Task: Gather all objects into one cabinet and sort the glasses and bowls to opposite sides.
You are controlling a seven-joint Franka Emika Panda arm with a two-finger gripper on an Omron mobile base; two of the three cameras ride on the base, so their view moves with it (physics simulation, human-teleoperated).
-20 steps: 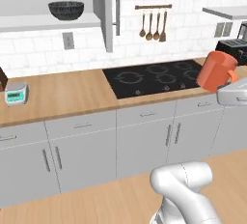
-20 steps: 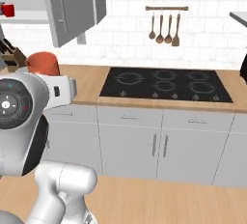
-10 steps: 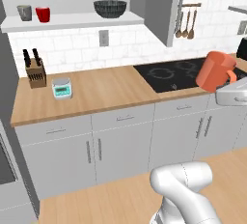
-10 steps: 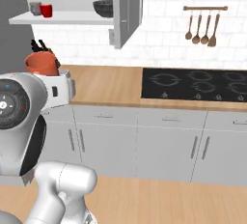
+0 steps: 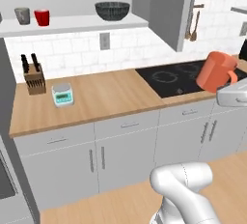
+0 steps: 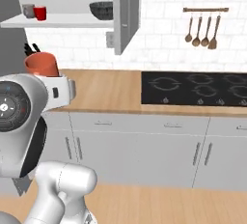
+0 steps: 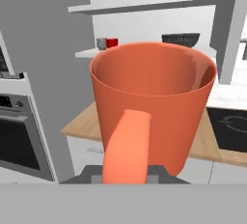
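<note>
The gripper (image 7: 126, 177) is clamped tight on the handle of the orange mug (image 7: 153, 103), which fills the hand view with its mouth facing the camera and its thick strap-like handle running down to 6 o'clock. Holding it by the handle leaves the round body free, probably so it can be slid onto a shelf without the fingers fouling the neighbours. In the left base view the mug (image 5: 216, 71) hangs tilted at 3 o'clock, above the front edge of the black hob (image 5: 178, 77); it looks smooth, matte and slightly tapered. The cabinet shelf (image 5: 72, 24), a thick white slab, sits at 11 o'clock with its flat grey door (image 5: 166, 8) swung open. On the shelf the grey mug (image 5: 22, 15) and glossy red cup (image 5: 42, 17) stand just beside each other toward the left end, while the wide dark ribbed bowl (image 5: 112, 10) sits well apart toward the right end, so the sides are already sorted. My guess is the orange mug belongs beside the two cups. Below, the wooden counter (image 5: 106, 95) carries a knife block (image 5: 33, 76) and a small scale (image 5: 62, 94).
</note>
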